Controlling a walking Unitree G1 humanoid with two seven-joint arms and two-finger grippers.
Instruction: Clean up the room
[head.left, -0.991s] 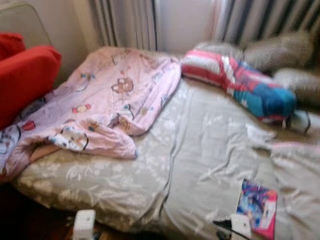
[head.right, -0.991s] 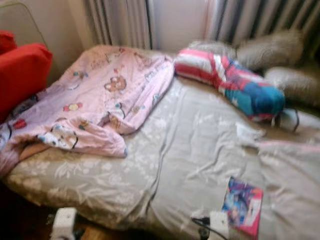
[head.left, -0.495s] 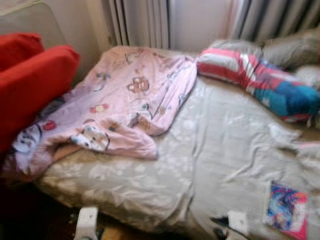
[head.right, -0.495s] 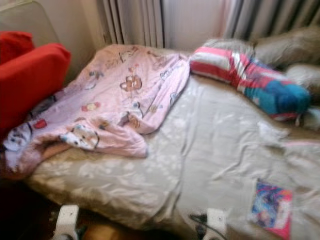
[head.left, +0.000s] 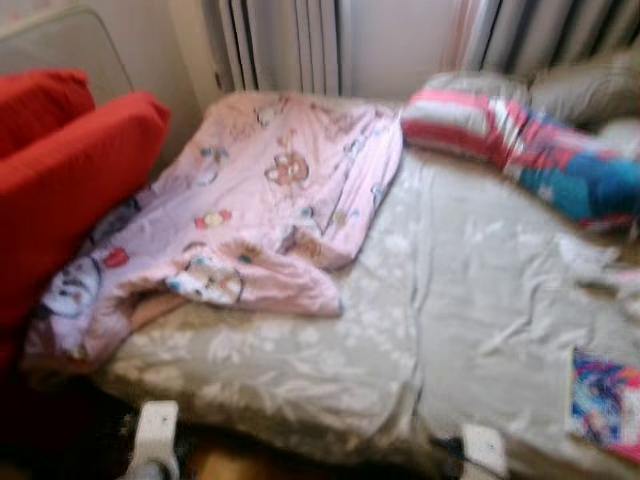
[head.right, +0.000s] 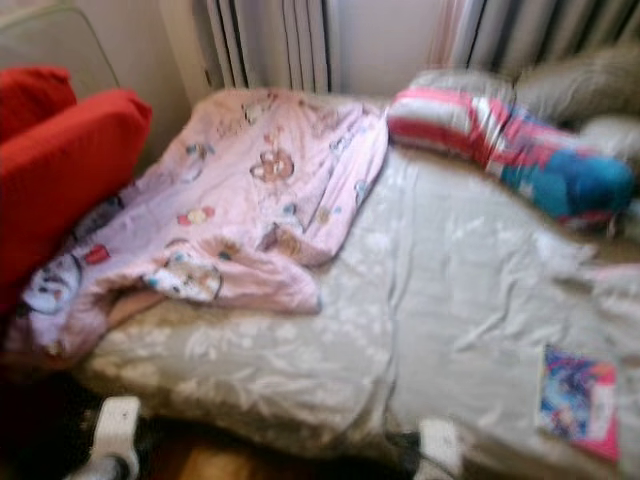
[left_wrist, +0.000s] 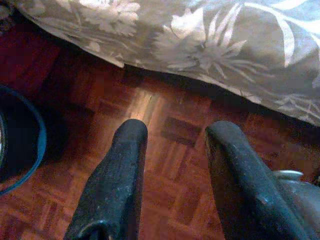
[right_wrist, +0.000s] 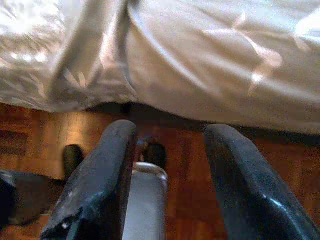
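Observation:
A bed with a grey flowered sheet (head.left: 470, 290) lies before me. A crumpled pink cartoon-print blanket (head.left: 270, 200) covers its left half. A striped red, white and blue pillow (head.left: 520, 140) lies at the head, right of the blanket. A colourful book (head.right: 578, 398) rests near the bed's front right edge. My left gripper (left_wrist: 175, 135) hangs open over the parquet floor (left_wrist: 170, 170) by the bed's edge, with nothing between its fingers. My right gripper (right_wrist: 170, 135) is open too, low beside the hanging sheet (right_wrist: 200, 55).
A red armchair (head.left: 60, 180) stands close at the left of the bed. Striped curtains (head.left: 290, 40) and grey pillows (head.right: 580, 85) lie behind. A dark round container with a blue rim (left_wrist: 20, 135) sits on the floor near my left gripper.
The whole view has shifted to the right, so the camera has turned left; the red armchair shows more and the book sits nearer the right edge. Nothing on the bed has moved.

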